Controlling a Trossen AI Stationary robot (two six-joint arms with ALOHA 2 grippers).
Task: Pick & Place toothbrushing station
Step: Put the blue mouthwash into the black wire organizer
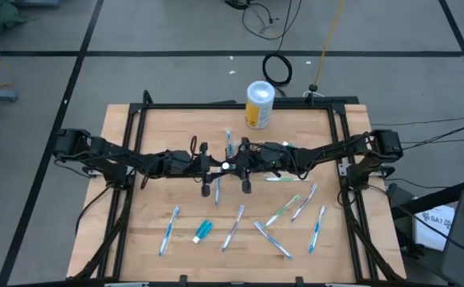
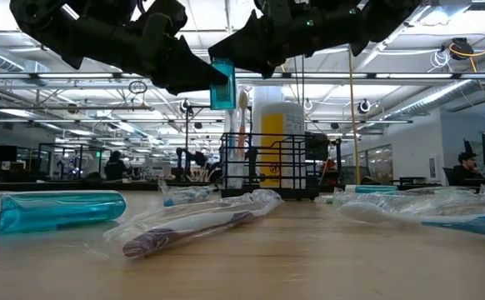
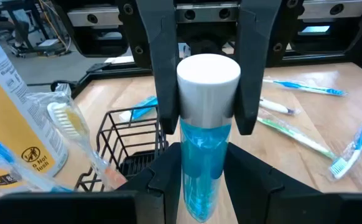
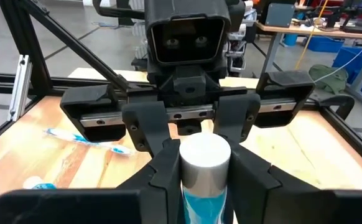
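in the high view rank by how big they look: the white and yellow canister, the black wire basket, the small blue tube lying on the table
1. White and yellow canister, clearly largest.
2. Black wire basket, though the arms partly cover it, so unsure.
3. Small blue tube, close to the basket's visible part.

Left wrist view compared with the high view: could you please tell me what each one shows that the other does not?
Only the left wrist view shows the held tube's blue body, with the right gripper clamping its white cap, and the bristles of a wrapped toothbrush by the black basket. Only the high view shows both arms meeting mid-table, a second tube lying flat and a cable coil on the floor. Both show the canister and loose toothbrushes.
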